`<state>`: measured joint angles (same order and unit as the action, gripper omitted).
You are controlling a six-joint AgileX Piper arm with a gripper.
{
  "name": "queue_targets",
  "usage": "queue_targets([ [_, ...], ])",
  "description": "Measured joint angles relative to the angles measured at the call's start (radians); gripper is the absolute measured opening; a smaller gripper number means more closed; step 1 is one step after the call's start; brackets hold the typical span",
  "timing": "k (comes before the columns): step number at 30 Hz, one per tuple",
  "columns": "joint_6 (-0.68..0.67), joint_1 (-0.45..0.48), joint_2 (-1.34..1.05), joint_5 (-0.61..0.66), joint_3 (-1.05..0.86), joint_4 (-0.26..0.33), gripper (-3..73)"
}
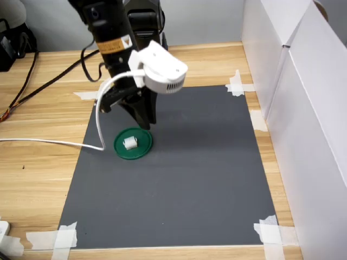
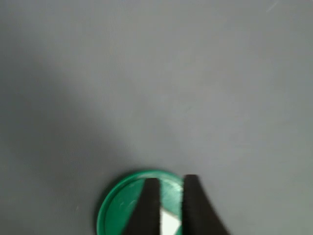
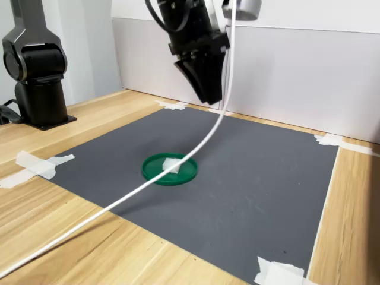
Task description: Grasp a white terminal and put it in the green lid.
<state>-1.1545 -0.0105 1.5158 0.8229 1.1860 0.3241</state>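
One white terminal (image 1: 129, 143), a tiny ribbed plastic block, lies inside one green lid (image 1: 142, 151), a flat round disc with a low raised rim, on a single dark grey mat (image 1: 184, 179) taped at its corners to a light wooden worktop (image 1: 32, 162). In the second exterior view the terminal (image 3: 173, 164) sits near the middle of the lid (image 3: 155, 176), touching its floor and clear of the rim. Above it hangs the arm's one black gripper (image 3: 209, 98), well apart from the lid, its two tapered fingers pointing down. In the wrist view the jaws stand slightly parted with a narrow gap between them, holding nothing; the blurred terminal (image 2: 169, 223) shows through that gap, with the lid (image 2: 117, 205) behind it. Four white tape patches (image 1: 238, 84) hold the mat's corners in the first exterior view. A rounded white camera housing (image 1: 162, 67) is mounted on the wrist, and one white cable (image 1: 65, 142) runs from it across the mat's edge toward the first exterior view's left. White panels (image 1: 303, 108) wall the first exterior view's right side. A second black arm base (image 3: 37, 71) stands at the second exterior view's left.
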Motion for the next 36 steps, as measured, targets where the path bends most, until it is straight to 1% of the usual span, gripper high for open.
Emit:
queue_targets([
  [1, 0.002, 0.000, -0.027, -0.012, -0.006, 0.009, 2.7],
  [3, 0.018, 0.000, -0.087, -0.043, -0.030, 0.023, 0.0],
  [9, 0.123, 0.000, -0.292, -0.175, -0.164, 0.032, -1.4],
  [12, 0.223, 0.000, -0.405, -0.265, -0.247, 0.032, -1.4],
  [15, 0.358, 0.000, -0.514, -0.361, -0.341, 0.032, -1.4],
  [18, 0.506, 0.000, -0.641, -0.456, -0.433, 0.017, -1.4],
  [22, 0.638, 0.000, -0.816, -0.539, -0.537, 0.003, -1.5],
  [26, 0.686, 0.000, -0.988, -0.559, -0.626, 0.014, -1.5],
  [29, 0.693, 0.000, -1.109, -0.557, -0.703, 0.032, -1.5],
  [36, 0.693, 0.000, -1.325, -0.548, -0.893, 0.037, -1.5],
])
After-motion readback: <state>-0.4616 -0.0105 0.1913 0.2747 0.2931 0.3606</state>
